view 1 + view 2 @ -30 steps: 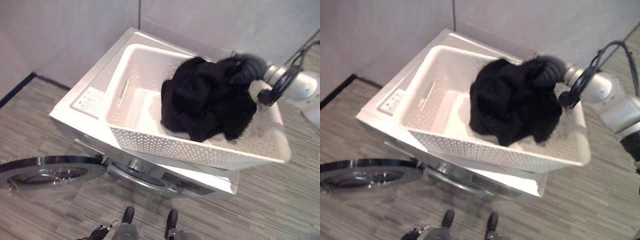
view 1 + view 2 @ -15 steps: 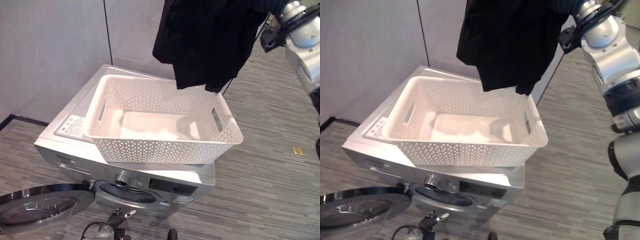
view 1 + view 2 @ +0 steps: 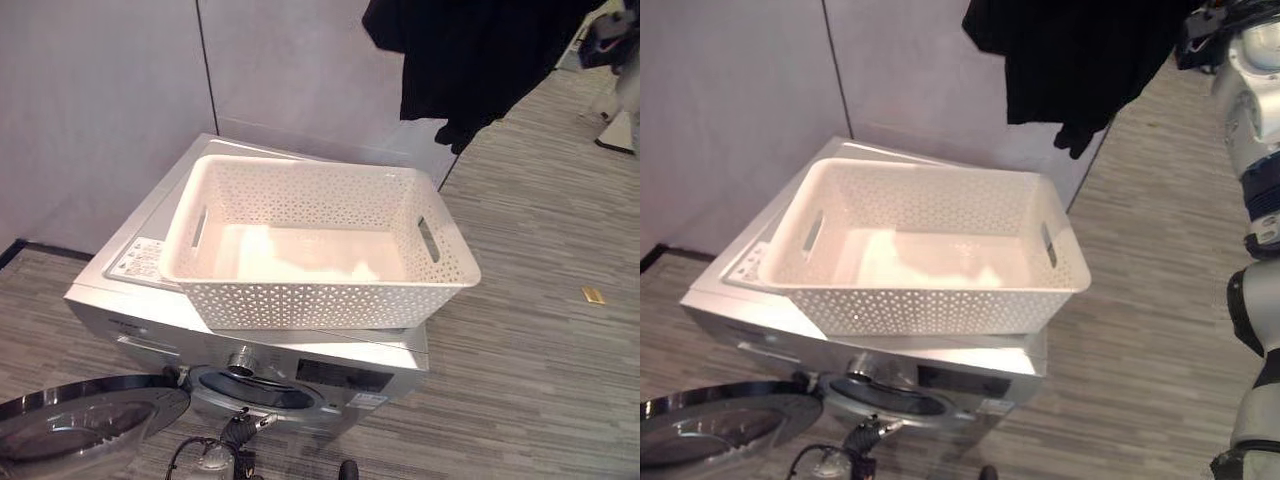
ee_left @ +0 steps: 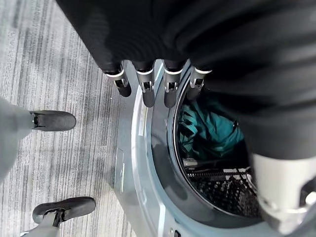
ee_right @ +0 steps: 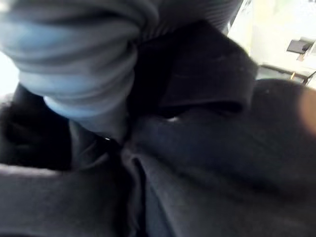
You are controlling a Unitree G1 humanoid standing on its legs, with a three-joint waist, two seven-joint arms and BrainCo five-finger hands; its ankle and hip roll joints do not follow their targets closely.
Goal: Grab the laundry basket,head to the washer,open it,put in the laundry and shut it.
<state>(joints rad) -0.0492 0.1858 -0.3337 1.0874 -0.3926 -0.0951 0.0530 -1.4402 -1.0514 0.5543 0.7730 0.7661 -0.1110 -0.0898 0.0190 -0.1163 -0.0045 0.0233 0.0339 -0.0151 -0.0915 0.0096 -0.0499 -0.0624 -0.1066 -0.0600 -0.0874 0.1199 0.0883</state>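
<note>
Laundry: I see the black garment (image 3: 470,50) hanging high, above and behind the basket, bunched against my right robot hand (image 5: 89,69), whose fingers I cannot tell apart from the cloth.
Basket: the white laundry basket (image 3: 330,300) sits empty on top of the washer (image 3: 300,355).
Washer: its door (image 3: 80,425) is swung open; teal cloth (image 4: 210,131) lies in the drum.
Left robot hand (image 4: 153,84): fingers straight, holding nothing, by the drum opening.
</note>
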